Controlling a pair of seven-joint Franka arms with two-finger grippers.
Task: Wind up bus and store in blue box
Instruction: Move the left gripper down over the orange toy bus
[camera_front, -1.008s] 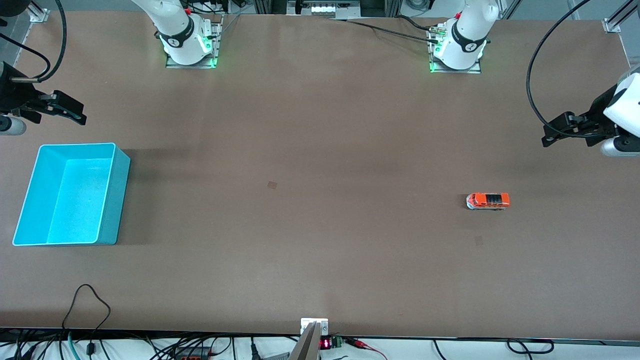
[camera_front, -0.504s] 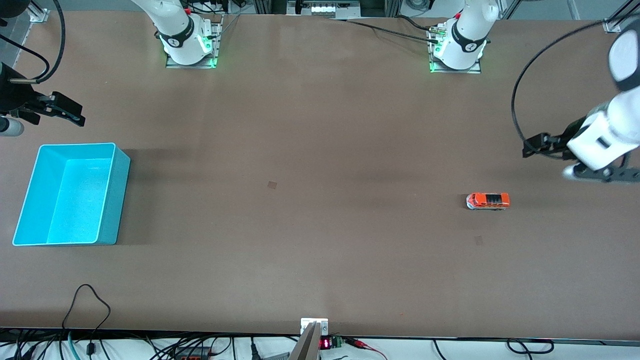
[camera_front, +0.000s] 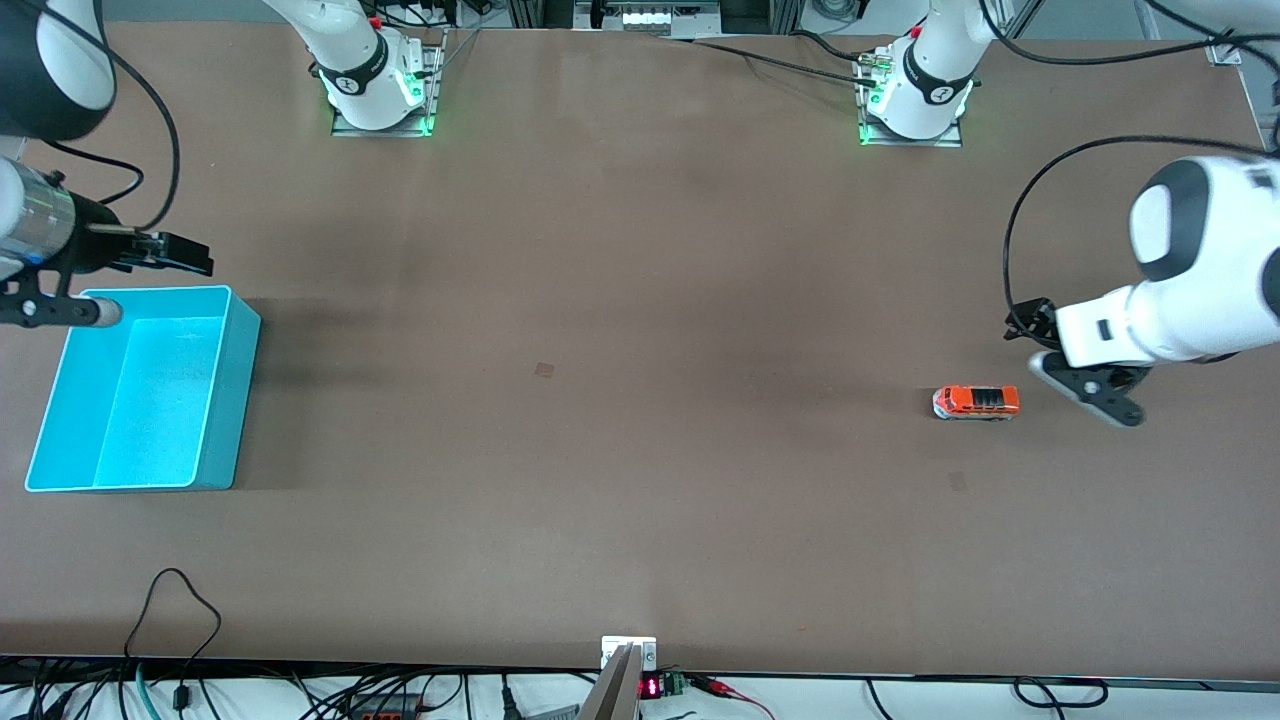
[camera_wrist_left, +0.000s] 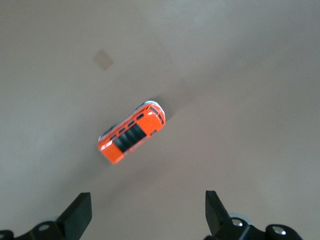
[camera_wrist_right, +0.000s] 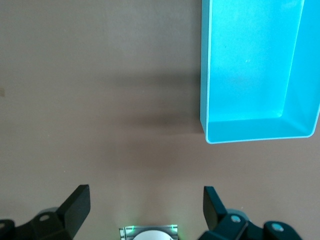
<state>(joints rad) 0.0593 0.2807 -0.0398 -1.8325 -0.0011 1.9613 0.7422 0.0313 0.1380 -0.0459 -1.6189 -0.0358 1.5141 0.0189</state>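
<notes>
Left gripper (camera_front: 1085, 375), jaws open, at frame's right beside bus (camera_front: 976, 402); right gripper (camera_front: 185, 255), jaws open, upper left above blue box (camera_front: 230, 400).

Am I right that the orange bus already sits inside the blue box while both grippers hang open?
Not quite. The bus stands on the bare table toward the left arm's end, apart from the blue box, as the front view shows. The left gripper and right gripper do hang open.
</notes>
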